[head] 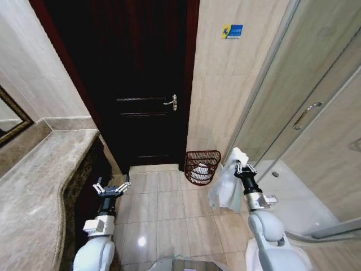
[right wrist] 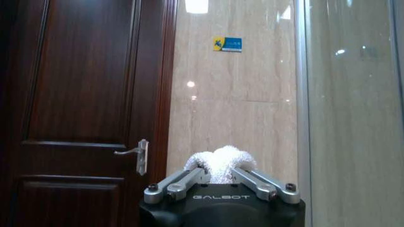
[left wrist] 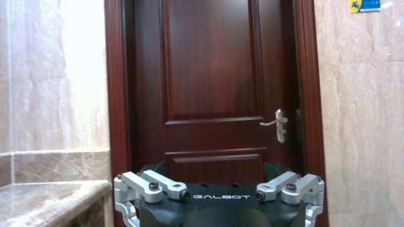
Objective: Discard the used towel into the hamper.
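Hamper placement is what the coming move turns on: the basket is seen on the tiled floor against the beige wall, just beside the dark door's frame, and it lies ahead of the right pincer, toward the robot's left and lower down. The right arm is plainly the nearer one; the gap to be crossed is judged short and mostly sideways and downward.

The right pincer is pressed shut on the towel, a tuft of white terry being pinched between its fingers in the right wrist view, while the rest of the cloth is seen hanging loosely below it, with its long axis roughly vertical. The towel is held near the hamper but apart from it.

The hamper is a small round red-brown wire basket, wider at the rim, with something pale already lying inside.

The left pincer is held spread and empty beside the stone tabletop, farther from the hamper.
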